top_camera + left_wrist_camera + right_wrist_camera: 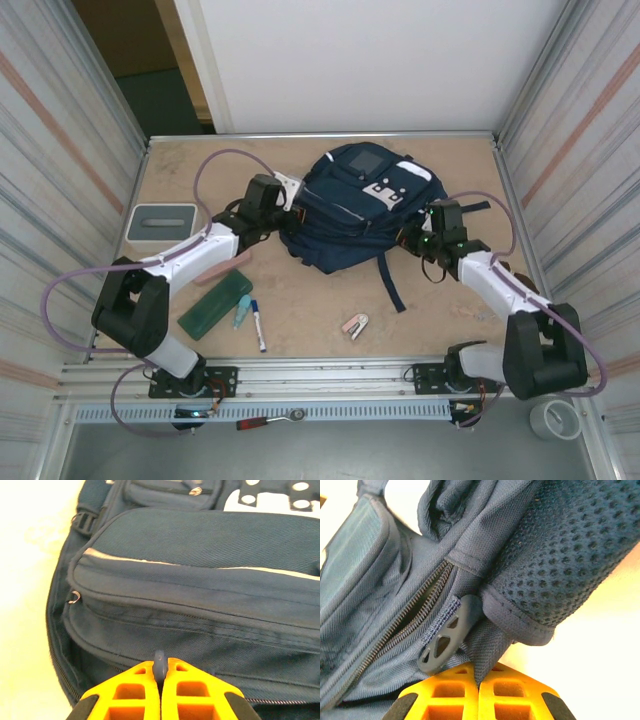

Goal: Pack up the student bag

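Gripping only a tiny zipper tab [159,660] on the student bag [345,218], the left tool [160,674] may slip; the right tool [479,676], clenched on its fabric, could too.

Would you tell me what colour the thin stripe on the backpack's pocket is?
The stripe is white; left wrist view shows it best.

The white-shelled, black-jointed left arm [200,255] and right arm [490,275] each carried a looping lilac cable [235,152]. Orange latticed plastic fingers [130,695] bore black corners outboard of the jaws.
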You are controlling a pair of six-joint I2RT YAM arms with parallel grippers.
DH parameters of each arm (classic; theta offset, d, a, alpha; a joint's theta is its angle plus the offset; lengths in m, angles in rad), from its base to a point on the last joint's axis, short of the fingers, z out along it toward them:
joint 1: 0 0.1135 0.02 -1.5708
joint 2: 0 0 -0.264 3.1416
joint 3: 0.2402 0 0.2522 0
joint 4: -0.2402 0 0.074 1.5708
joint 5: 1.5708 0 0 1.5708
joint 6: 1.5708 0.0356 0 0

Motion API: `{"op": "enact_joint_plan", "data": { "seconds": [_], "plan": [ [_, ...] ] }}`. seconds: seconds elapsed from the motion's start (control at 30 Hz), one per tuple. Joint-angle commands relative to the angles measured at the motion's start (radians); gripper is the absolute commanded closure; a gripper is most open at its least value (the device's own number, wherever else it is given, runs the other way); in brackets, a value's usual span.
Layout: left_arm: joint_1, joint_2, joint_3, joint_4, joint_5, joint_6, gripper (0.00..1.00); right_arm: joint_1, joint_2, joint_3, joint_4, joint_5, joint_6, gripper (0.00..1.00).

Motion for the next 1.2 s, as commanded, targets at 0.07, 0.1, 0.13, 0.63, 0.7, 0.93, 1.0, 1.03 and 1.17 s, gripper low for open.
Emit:
{"op": "enact_joint_plan", "data": {
  "seconds": [0.07,0.1,0.13,0.63,0.7,0.93,1.0,1.03,1.17],
  "plan": [
    [-0.060,-0.035,0.122,0.034,0.067,-0.035,1.00,-0.140,0.151,0.193,-0.086,-0.101,-0.101,0.97],
    [-0.070,-0.031,0.134,0.037,0.082,-0.046,1.00,-0.171,0.187,0.229,-0.105,-0.142,-0.109,0.94],
    [-0.079,-0.026,0.149,0.039,0.087,-0.055,1.00,-0.191,0.211,0.257,-0.118,-0.174,-0.112,0.90],
    [-0.152,0.037,0.256,-0.008,-0.031,-0.028,1.00,-0.070,-0.091,-0.033,-0.017,-0.245,0.056,0.20],
    [-0.159,0.041,0.262,-0.008,-0.031,-0.028,1.00,-0.012,-0.105,-0.058,0.025,-0.215,0.102,0.18],
    [-0.192,0.037,0.272,-0.015,-0.037,-0.016,1.00,0.134,-0.048,-0.076,0.149,-0.069,0.194,0.20],
    [-0.200,0.035,0.265,-0.018,-0.038,-0.013,1.00,0.138,-0.037,-0.070,0.157,-0.037,0.194,0.24],
    [-0.201,0.034,0.261,-0.021,-0.039,-0.013,1.00,0.137,-0.037,-0.068,0.159,-0.022,0.190,0.26],
    [-0.201,0.021,0.234,-0.018,-0.041,-0.011,1.00,0.132,-0.048,-0.054,0.134,0.038,0.149,0.50]
  ]
}}
